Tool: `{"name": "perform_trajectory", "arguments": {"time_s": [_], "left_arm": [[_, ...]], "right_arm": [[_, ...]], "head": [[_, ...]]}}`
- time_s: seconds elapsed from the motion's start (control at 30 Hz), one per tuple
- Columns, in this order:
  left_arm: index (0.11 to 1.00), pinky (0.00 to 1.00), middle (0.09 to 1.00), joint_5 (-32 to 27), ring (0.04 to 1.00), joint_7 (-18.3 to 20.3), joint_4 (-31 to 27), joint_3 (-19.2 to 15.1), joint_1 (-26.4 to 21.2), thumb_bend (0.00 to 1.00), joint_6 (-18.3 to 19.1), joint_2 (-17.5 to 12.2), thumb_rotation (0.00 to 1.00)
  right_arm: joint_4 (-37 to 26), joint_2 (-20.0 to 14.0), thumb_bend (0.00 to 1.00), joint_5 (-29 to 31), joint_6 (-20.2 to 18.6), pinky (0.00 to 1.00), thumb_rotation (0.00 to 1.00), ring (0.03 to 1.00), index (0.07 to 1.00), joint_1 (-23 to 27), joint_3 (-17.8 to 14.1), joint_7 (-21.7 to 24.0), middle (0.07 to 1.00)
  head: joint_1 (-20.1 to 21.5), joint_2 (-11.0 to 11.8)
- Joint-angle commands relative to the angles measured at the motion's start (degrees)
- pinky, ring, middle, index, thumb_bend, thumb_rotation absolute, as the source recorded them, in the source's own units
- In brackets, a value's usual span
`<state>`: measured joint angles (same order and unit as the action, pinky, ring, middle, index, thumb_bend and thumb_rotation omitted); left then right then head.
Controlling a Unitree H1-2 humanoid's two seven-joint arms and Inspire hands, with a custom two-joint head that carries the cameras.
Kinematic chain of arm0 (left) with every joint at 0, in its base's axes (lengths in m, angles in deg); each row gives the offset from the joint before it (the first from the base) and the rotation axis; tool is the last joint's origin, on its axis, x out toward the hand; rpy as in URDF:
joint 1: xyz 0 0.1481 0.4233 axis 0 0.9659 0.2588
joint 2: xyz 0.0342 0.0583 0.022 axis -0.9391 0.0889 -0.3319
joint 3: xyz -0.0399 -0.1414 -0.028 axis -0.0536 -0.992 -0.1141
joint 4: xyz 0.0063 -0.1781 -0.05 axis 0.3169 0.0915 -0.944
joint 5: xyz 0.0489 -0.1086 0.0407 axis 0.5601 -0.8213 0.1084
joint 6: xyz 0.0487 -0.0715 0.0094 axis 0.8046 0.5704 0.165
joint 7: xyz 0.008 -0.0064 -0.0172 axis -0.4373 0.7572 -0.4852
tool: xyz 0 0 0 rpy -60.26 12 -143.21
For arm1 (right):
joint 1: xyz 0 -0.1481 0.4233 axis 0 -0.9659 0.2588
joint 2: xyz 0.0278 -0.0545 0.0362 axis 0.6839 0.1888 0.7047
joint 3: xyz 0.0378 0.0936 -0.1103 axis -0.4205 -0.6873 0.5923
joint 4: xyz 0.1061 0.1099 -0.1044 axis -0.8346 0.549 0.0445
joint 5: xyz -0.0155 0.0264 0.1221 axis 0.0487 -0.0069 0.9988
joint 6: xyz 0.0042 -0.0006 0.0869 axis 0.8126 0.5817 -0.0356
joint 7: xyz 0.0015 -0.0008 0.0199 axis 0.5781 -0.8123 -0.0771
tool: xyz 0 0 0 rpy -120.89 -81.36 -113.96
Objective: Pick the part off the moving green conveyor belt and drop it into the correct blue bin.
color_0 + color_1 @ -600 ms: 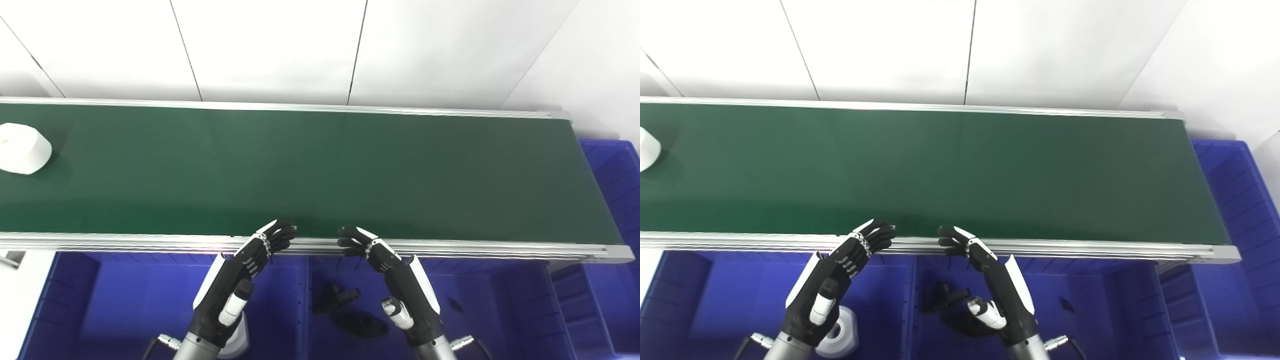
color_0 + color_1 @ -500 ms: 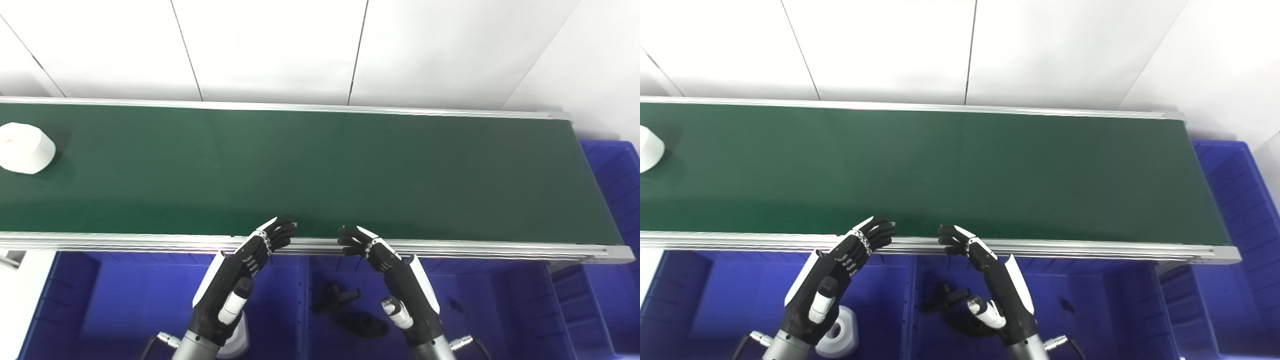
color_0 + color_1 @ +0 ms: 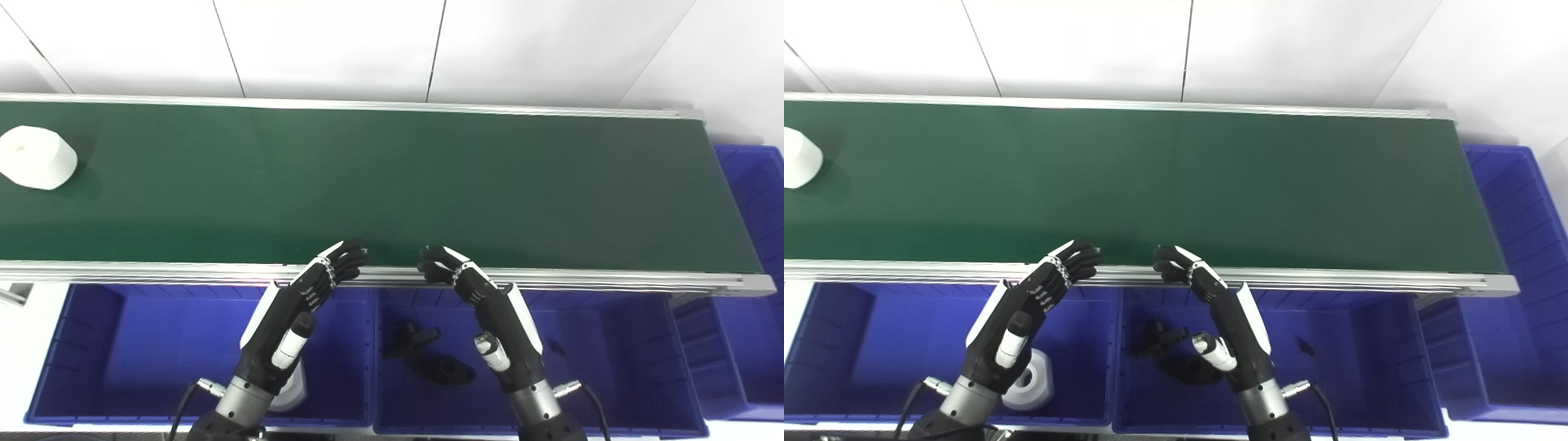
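White cylindrical part (image 3: 37, 157) sits on the green conveyor belt (image 3: 392, 190) at its far left end, well apart from both hands. Left hand (image 3: 294, 312) empty, fingers spread, tips at the belt's near rail. Right hand (image 3: 490, 306) likewise empty and spread, tips at the rail. Below: left blue bin (image 3: 92, 361) holds a white part (image 3: 1029, 380); middle blue bin (image 3: 588, 367) holds black parts (image 3: 429, 355).

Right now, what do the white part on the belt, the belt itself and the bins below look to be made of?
The white part looks like matte plastic, possibly printed: even, dull white, soft edges. The belt seems a matte green rubbery or PVC sheet with only faint sheen, framed by bright aluminium-looking rails. The blue bins appear moulded plastic: uniform colour, ribbed walls, slight gloss.
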<state>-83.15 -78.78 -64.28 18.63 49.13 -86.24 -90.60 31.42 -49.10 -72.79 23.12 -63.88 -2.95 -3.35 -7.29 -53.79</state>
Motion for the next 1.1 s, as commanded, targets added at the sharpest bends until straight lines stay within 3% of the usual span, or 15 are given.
{"name": "perform_trajectory", "arguments": {"time_s": [0.0, 0.6, 0.8, 1.07], "left_arm": [[0.865, 0.85, 0.859, 0.1, 0.864, 0.4, -1.6, -0.2, 0.3, 0.71, -1.0, 0.3, 0.98], [0.858, 0.85, 0.858, 0.0, 0.864, 0.6, -0.4, 0.0, 0.5, 0.69, -2.4, 0.1, 0.97], [0.848, 0.83, 0.848, 1.5, 0.851, -0.1, 0.9, -0.2, 0.3, 0.71, -4.1, 0.8, 0.96], [0.854, 0.83, 0.856, 2.3, 0.856, 0.2, 0.6, -0.4, 0.5, 0.72, -3.7, 0.8, 0.98]], "right_arm": [[-1.5, 0.2, 0.84, 0.6, 1.3, 0.75, 0.99, 0.787, 0.832, 0.0, -0.2, 0.5, 0.839], [-0.9, 0.1, 0.87, 0.6, 1.3, 0.75, 0.99, 0.792, 0.832, -0.7, -0.2, 1.2, 0.842], [-0.4, 0.2, 0.85, 0.1, 1.3, 0.73, 0.98, 0.781, 0.823, -0.8, -0.4, 0.7, 0.833], [0.2, 0.1, 0.84, 0.5, 1.3, 0.74, 0.98, 0.781, 0.821, -0.7, -0.3, 1.0, 0.834]], "head": [[0.0, 0.1], [-1.4, 2.5], [-1.6, 2.7], [-1.3, 2.9]]}}
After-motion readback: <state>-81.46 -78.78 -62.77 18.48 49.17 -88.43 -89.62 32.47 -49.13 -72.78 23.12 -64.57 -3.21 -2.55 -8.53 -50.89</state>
